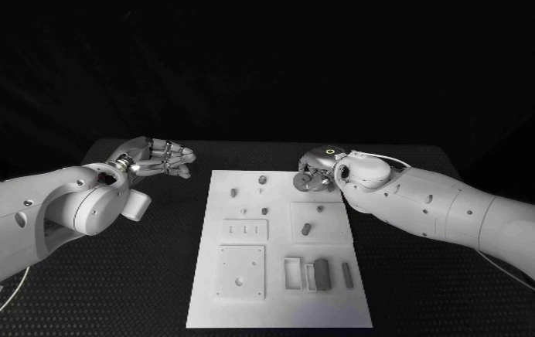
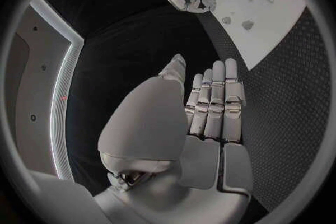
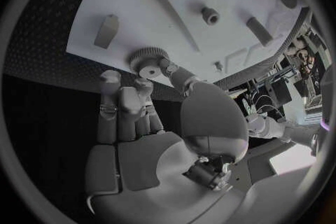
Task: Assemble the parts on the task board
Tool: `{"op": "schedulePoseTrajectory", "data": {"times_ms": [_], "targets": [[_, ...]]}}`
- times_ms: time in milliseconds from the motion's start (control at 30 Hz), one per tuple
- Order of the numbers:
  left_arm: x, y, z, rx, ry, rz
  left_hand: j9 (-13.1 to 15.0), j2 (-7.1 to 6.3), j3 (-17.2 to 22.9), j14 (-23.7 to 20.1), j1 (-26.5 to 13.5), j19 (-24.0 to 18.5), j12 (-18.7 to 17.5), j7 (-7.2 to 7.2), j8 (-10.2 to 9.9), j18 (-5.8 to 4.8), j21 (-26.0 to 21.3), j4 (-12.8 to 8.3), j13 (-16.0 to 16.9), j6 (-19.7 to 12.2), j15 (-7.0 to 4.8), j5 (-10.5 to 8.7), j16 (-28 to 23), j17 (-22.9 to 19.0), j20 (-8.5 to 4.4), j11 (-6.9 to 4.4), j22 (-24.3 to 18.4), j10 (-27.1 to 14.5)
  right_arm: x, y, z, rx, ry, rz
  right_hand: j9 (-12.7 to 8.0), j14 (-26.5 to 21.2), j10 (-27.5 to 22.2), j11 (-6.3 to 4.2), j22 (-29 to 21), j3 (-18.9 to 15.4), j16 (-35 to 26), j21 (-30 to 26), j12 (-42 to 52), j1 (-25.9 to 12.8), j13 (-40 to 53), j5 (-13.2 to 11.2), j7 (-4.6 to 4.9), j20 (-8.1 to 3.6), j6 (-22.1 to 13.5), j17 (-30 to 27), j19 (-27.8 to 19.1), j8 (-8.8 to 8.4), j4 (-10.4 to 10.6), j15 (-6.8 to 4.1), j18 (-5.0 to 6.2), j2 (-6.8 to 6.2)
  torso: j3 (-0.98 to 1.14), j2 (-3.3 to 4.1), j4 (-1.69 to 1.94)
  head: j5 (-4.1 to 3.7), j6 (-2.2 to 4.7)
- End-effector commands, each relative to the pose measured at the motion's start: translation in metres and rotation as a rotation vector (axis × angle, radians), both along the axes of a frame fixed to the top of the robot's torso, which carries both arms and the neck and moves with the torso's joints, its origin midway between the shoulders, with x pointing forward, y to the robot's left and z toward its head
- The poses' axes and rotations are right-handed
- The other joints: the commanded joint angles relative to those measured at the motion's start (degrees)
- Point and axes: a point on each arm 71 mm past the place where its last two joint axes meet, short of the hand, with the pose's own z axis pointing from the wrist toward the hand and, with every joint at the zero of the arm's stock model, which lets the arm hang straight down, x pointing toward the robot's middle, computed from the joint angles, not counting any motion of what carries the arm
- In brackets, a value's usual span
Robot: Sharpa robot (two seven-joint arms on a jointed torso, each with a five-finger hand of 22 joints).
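Black, dotted table (image 1: 134, 275) matting is stretching beneath both arms, with darkness lying behind it. Over the far right edge of the white task board (image 1: 212, 306), the right hand (image 1: 315, 176) is reaching around a small round toothed part, a gear (image 3: 147, 61), with its thumb and a finger; in the right wrist view the gear is sitting at the fingertips (image 3: 111, 79), right at the board's edge, while the other fingers are lying close together beside it. Just beyond that hand, further onto the board, a few small parts are lying apart from one another: a short peg (image 3: 210, 14), an oblong piece (image 3: 106, 31) and another oblong piece (image 3: 260, 31). Nearer the robot from this hand, the board is carrying a square block (image 1: 320, 222), a low switch-like plate (image 1: 245, 229), a larger square plate (image 1: 241, 272) and a group of slim upright bars (image 1: 321, 273). The left hand (image 1: 159, 159) is hovering off the board's far left side, over the mat, holding nothing; in the left wrist view its fingers (image 2: 218, 102) are lying straight and side by side, with the thumb standing apart from them. Across from this hand, the board is lying well apart from its fingertips, and the right hand is showing beyond it.
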Motion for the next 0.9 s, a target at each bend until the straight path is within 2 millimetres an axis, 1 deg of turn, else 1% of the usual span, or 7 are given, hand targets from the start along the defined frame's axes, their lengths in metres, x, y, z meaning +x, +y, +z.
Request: {"op": "schedulePoseTrajectory", "data": {"times_ms": [33, 67, 200, 500, 567, 633, 900], "targets": [[-0.001, -0.002, 0.001, -0.006, -0.004, -0.017, -0.1, -0.06, 0.4, 0.3, -0.6, 0.3, -0.3, 0.09, -0.3, 0.91, -0.3, 0.0, -0.1, -0.3, 0.08, -0.19, -0.2, 0.1, -0.12, 0.27, 0.1, -0.1, -0.003, -0.004, -0.013, -0.057, 0.075, -0.012, 0.0, -0.1, -0.6, -0.14, 1.0, 0.0, 0.3, 0.3, 0.5, -0.5, -0.2, -0.2, 0.68, -0.52, 1.2, 0.1, 0.0, 0.41, 0.7, 0.26, 3.47, 0.61, -0.03, 0.02, 0.0, 0.0, -0.02], [-0.001, -0.002, 0.001, -0.006, -0.004, -0.017, -0.1, -0.05, 0.4, 0.3, -0.6, 0.3, -0.3, 0.09, -0.3, 0.91, -0.3, 0.0, -0.1, -0.3, 0.08, -0.19, -0.3, 0.1, -0.12, 0.27, 0.1, -0.1, -0.003, -0.005, -0.014, -0.061, 0.082, -0.012, 0.0, -0.1, -0.6, -0.16, 1.0, 0.1, 0.3, 0.3, 0.5, -0.5, -0.2, -0.2, 0.66, -0.54, 1.3, 0.1, 0.0, 0.44, 0.7, 0.24, 3.47, 0.81, -0.03, 0.01, 0.01, -0.02, -0.04], [-0.001, -0.001, 0.001, -0.006, -0.004, -0.015, -0.1, -0.04, 0.4, 0.3, -0.7, 0.3, -0.3, 0.09, -0.3, 0.91, -0.3, 0.1, -0.1, -0.3, 0.08, -0.19, -0.3, 0.1, -0.12, 0.27, 0.1, -0.1, -0.002, -0.007, -0.017, -0.058, 0.122, -0.017, 0.0, -0.2, -0.7, -0.29, 1.1, 0.1, 0.4, 0.5, 0.9, -0.1, -0.5, -0.2, 0.52, -0.65, 1.5, 0.2, -0.2, 0.5, 0.5, 0.1, 3.47, 2.67, -0.05, -0.01, 0.06, -0.09, -0.27], [-0.001, -0.001, 0.001, -0.006, -0.002, -0.017, -0.1, 0.21, 0.5, 0.3, -1.3, 0.3, -0.4, 0.11, -0.3, 0.91, -0.4, 0.1, -0.1, -0.3, 0.09, -0.19, -0.4, 0.3, -0.12, 0.29, 0.1, -0.1, -0.002, -0.008, -0.019, -0.065, 0.153, -0.02, -0.3, -0.3, -0.9, -0.09, 1.1, -0.3, 0.6, 0.8, 1.6, -0.5, -1.1, -0.2, 0.74, -0.64, 0.9, 0.3, -0.5, 0.03, 0.0, 0.29, 3.47, 4.96, -0.02, 0.01, 0.04, -0.12, -0.56], [-0.001, -0.002, 0.001, -0.006, 0.001, -0.019, -0.1, 0.24, 0.5, 0.3, -1.5, 0.4, -0.5, 0.11, -0.4, 0.91, -0.4, 0.1, -0.1, -0.3, 0.09, -0.19, -0.5, 0.3, -0.12, 0.29, 0.1, -0.1, -0.002, -0.008, -0.02, -0.067, 0.157, -0.018, -0.4, -0.3, -1.0, -0.06, 1.1, -0.4, 0.7, 0.9, 1.7, -0.5, -1.2, -0.2, 0.77, -0.66, 0.8, 0.4, -0.6, -0.06, -0.4, 0.32, 3.47, 5.26, -0.03, 0.0, 0.04, -0.08, -0.58], [-0.002, -0.003, 0.0, -0.006, 0.004, -0.023, -0.1, 0.23, 0.5, 0.3, -1.6, 0.3, -0.5, 0.12, -0.4, 0.9, -0.4, 0.1, -0.1, -0.3, 0.09, -0.19, -0.5, 0.4, -0.12, 0.3, 0.1, -0.1, -0.002, -0.008, -0.021, -0.072, 0.167, -0.018, -0.5, -0.3, -1.1, 0.0, 1.1, -0.5, 0.7, 1.0, 1.9, 0.0, -1.4, -0.2, 0.84, -0.71, 0.6, 0.4, -0.7, -0.22, -1.5, 0.38, 3.47, 5.3, -0.05, -0.02, 0.08, 0.03, -0.6], [-0.002, -0.003, 0.001, -0.008, 0.0, -0.025, -0.1, 0.25, 0.6, 0.3, -1.8, 0.3, -0.6, 0.13, -0.4, 0.9, -0.5, 0.1, -0.2, -0.4, 0.12, -0.19, -0.7, 0.4, -0.11, 0.33, 0.1, -0.2, -0.003, -0.008, -0.024, -0.085, 0.178, -0.015, -0.5, -0.3, -1.1, -0.07, 1.1, -0.7, 0.9, 1.3, 2.6, -0.2, -1.8, -0.2, 0.75, -0.64, 1.2, 0.5, -0.7, 0.01, -2.7, 0.33, 3.47, 6.67, -0.06, -0.02, 0.07, 0.02, -0.78]]}}
